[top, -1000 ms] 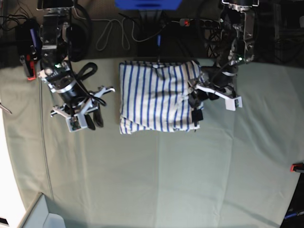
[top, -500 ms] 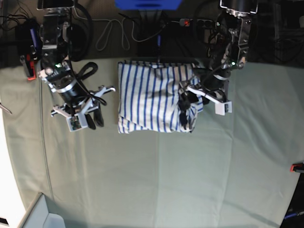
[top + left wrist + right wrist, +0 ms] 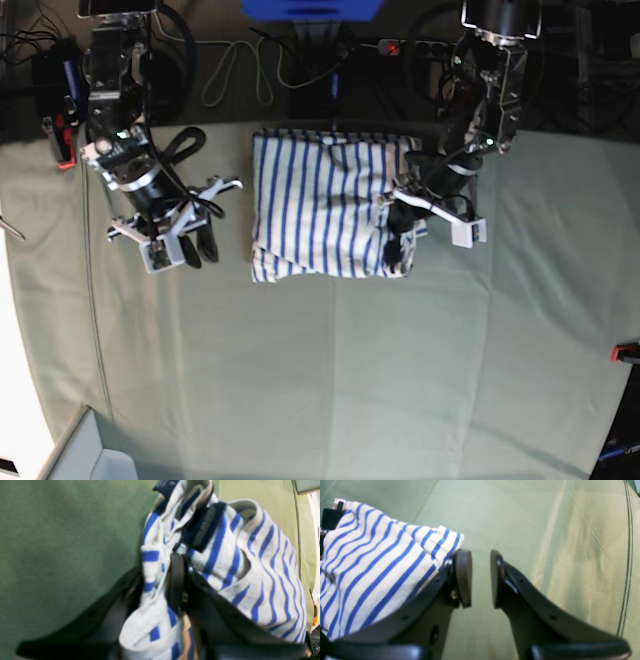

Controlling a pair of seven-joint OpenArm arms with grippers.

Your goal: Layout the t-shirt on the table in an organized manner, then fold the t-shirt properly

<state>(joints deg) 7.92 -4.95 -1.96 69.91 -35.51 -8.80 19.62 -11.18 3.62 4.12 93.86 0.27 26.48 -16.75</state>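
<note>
Near the far edge of the surface [image 3: 330,380], about midway along it, the t-shirt [image 3: 325,205] lies as a compact, roughly rectangular bundle, several layers deep, its stripes running toward the near edge.

Left hand [image 3: 160,580]: clamped on a bunched fold at the shirt's right side. The left wrist view shows striped cloth pinched between the two dark fingers [image 3: 176,580], with a dark blue tag [image 3: 203,528] just above the pinch. In the base view this hand [image 3: 398,222] sits on the bundle's right border.

Right hand [image 3: 480,580]: jaws parted by a narrow gap, nothing between them. One pad [image 3: 463,577] is just beside a corner of the shirt, contact not certain. In the base view it [image 3: 195,240] stands apart from the bundle's left border, over bare surface.

Handling, as judged: light, limp cloth with no stiffness; layers will slide over each other and sag when lifted. A pinch through several plies may drag the whole bundle, so a hold on a single hem or a sleeve seam should serve better for spreading.

Room: the whole near half of the surface is free, with wide margins left and right. Cables [image 3: 240,70] crowd the far edge; a red clamp [image 3: 625,352] sits at the right edge.
</note>
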